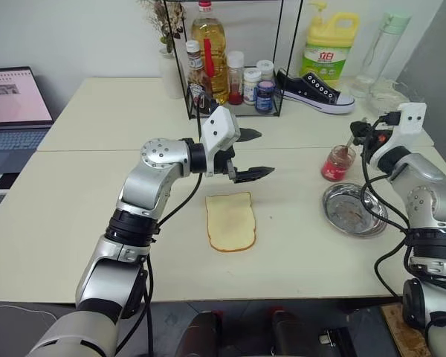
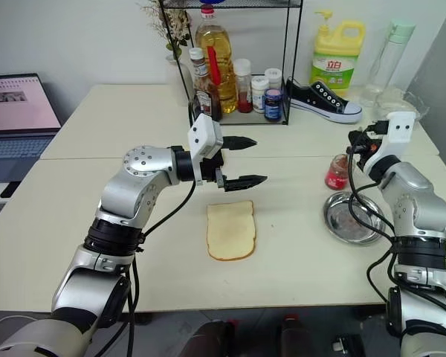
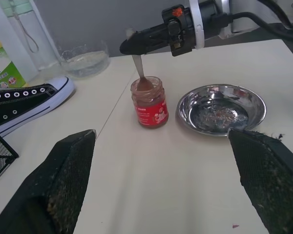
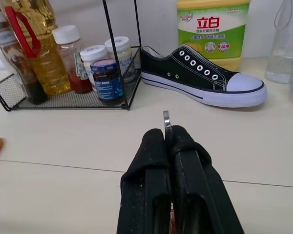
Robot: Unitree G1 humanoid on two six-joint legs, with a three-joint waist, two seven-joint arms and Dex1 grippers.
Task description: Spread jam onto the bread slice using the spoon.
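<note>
The bread slice [image 1: 230, 221] lies flat on the table near the middle front. My left gripper [image 1: 265, 152] hovers well above the table, beyond the bread, pointing right, open and empty. At the right stands the jam jar [image 3: 149, 102], lid off, with a red label and reddish-brown jam inside. The spoon [image 3: 139, 68] stands in the jar, bowl down in the jam. My right gripper [image 3: 123, 48] is above the jar, shut on the top of the spoon's handle, whose tip [image 4: 167, 122] pokes out between the fingers.
A round steel dish [image 1: 353, 210] sits just in front of the jar. At the back are a wire rack [image 1: 230, 74] of bottles, a black sneaker [image 1: 312, 91], a yellow detergent bottle [image 1: 328, 44] and a glass bowl [image 3: 85, 58]. A laptop [image 1: 11, 97] stands far left.
</note>
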